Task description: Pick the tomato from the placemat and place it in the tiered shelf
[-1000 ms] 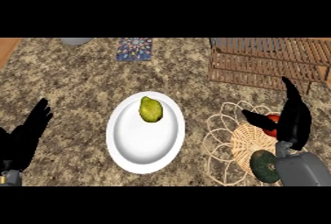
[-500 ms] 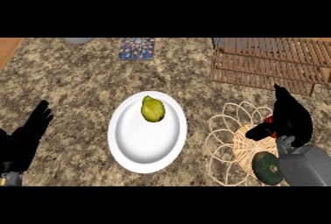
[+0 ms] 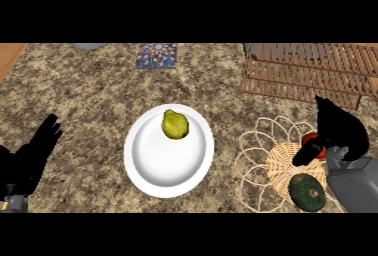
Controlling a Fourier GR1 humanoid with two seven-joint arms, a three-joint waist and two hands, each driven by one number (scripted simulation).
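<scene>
The red tomato (image 3: 316,142) lies on the woven wicker placemat (image 3: 277,155) at the right and is mostly hidden by my right hand (image 3: 338,131). That hand is at the tomato's right side with its thumb in front of it and its fingers not closed round it. The slatted wooden tiered shelf (image 3: 310,74) stands behind the placemat at the back right. At the lower left edge my left hand (image 3: 33,157) rests open, fingers up.
A white plate (image 3: 168,159) with a yellow-green pear (image 3: 175,124) sits in the middle of the counter. A dark green round vegetable (image 3: 307,192) lies on the placemat's near part. A patterned coaster (image 3: 156,55) and a grey dish (image 3: 90,46) are at the back.
My right hand has shifted back to the right, hiding less of the tomato. The left hand stayed still.
</scene>
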